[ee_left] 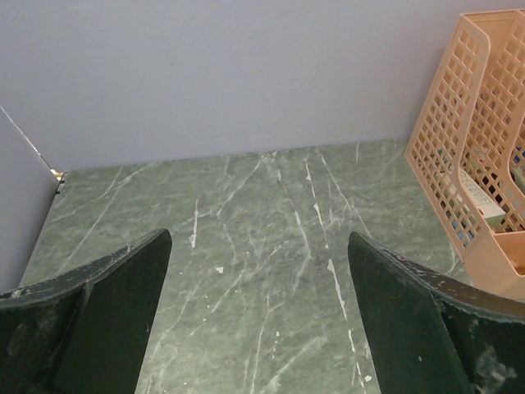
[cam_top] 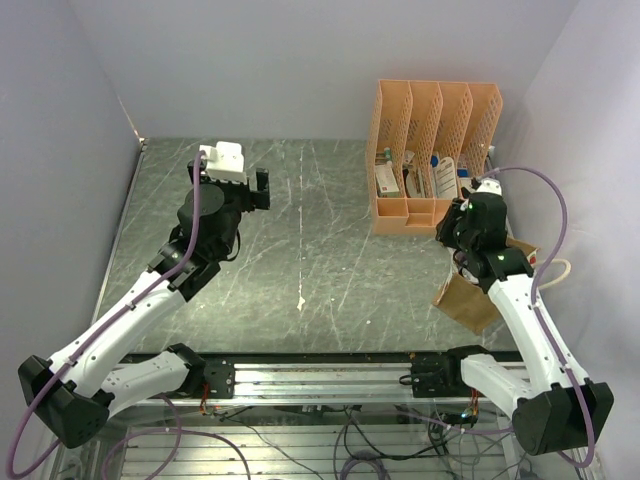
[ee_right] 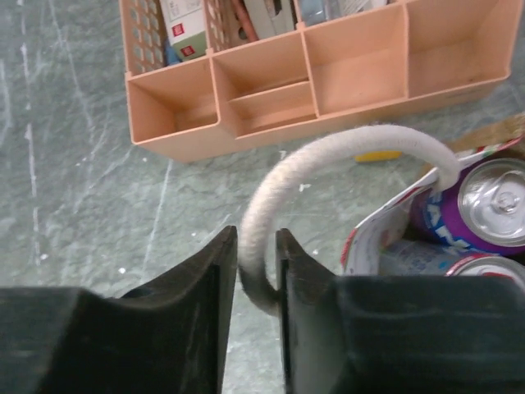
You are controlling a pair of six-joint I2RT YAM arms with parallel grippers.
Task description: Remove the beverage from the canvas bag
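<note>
The tan-brown canvas bag [cam_top: 468,298] sits at the right of the table, partly under my right arm. Its rim shows in the right wrist view [ee_right: 502,130]. Inside it stand a purple beverage can [ee_right: 484,205] and a second can with a red rim [ee_right: 492,267]. My right gripper [ee_right: 256,238] is shut on the bag's white rope handle [ee_right: 328,156], which arcs from the bag rim down between the fingers. In the top view my right gripper [cam_top: 455,232] is just above the bag. My left gripper [ee_left: 258,238] is open and empty, held above the back-left table [cam_top: 262,190].
A peach-orange perforated file organizer [cam_top: 435,150] with boxes and papers stands at the back right, just beyond the bag; it also shows in the right wrist view [ee_right: 271,98] and the left wrist view [ee_left: 480,139]. Grey walls close in the back and both sides.
</note>
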